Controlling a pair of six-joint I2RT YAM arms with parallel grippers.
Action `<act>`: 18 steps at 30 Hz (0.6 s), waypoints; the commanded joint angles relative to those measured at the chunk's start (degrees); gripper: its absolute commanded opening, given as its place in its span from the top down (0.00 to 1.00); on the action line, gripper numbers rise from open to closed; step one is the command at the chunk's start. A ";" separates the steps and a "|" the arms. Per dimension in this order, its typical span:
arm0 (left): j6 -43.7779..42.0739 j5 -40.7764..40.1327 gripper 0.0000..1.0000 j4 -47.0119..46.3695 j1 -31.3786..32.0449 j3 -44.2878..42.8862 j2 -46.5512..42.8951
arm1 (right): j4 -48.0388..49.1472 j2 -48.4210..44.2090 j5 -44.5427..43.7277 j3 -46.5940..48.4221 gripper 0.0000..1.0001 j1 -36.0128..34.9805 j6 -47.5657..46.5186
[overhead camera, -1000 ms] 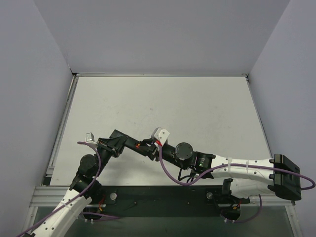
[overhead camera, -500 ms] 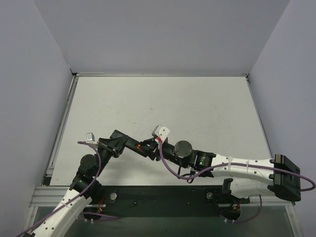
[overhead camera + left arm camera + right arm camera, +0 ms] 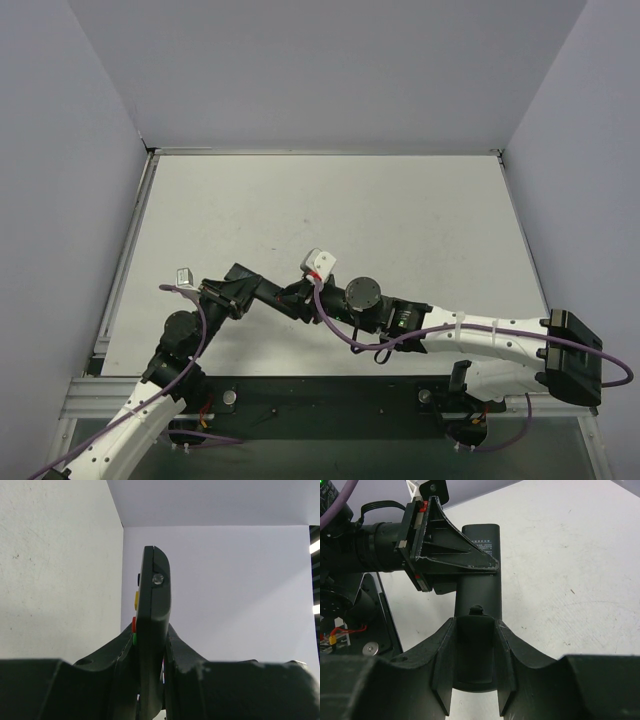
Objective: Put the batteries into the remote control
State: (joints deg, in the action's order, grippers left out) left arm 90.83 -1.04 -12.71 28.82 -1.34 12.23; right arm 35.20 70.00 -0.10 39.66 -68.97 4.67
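My left gripper (image 3: 150, 635) is shut on the slim black remote control (image 3: 152, 610) and holds it edge-on, with its yellow, red and green buttons showing on one side. In the right wrist view the remote's plain back (image 3: 477, 592) faces the camera, with the left gripper (image 3: 455, 555) clamped across it. My right gripper (image 3: 476, 625) is shut on a small black flat cover piece (image 3: 476, 650) that lies over the remote's near end. In the top view both grippers meet above the table's near part (image 3: 285, 295). The batteries are hidden.
The white table (image 3: 400, 220) stretches behind and to the right of the grippers. Grey walls stand on three sides. The dark base rail (image 3: 330, 395) runs along the near edge. The left arm's body (image 3: 350, 545) lies close to the left of the right gripper.
The right arm has moved a little to the left and away from the near edge, closing in on the left gripper. The left arm has stayed in place.
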 commanded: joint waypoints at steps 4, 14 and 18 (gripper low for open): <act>3.30 0.78 1.00 -9.18 0.10 3.54 -2.03 | -3.65 1.11 3.26 1.65 0.78 0.24 -0.10; 3.04 0.95 1.00 -9.09 0.01 3.54 -2.12 | -4.79 1.63 3.88 2.79 0.66 0.33 -0.53; 2.95 1.04 1.00 -9.09 0.10 3.54 -2.12 | -5.14 1.63 3.61 2.88 0.61 0.33 -0.45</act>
State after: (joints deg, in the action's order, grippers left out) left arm 91.26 0.03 -13.54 28.91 -1.32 11.00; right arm 32.51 71.13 2.59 41.08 -68.97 4.32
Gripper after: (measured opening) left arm 0.297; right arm 0.361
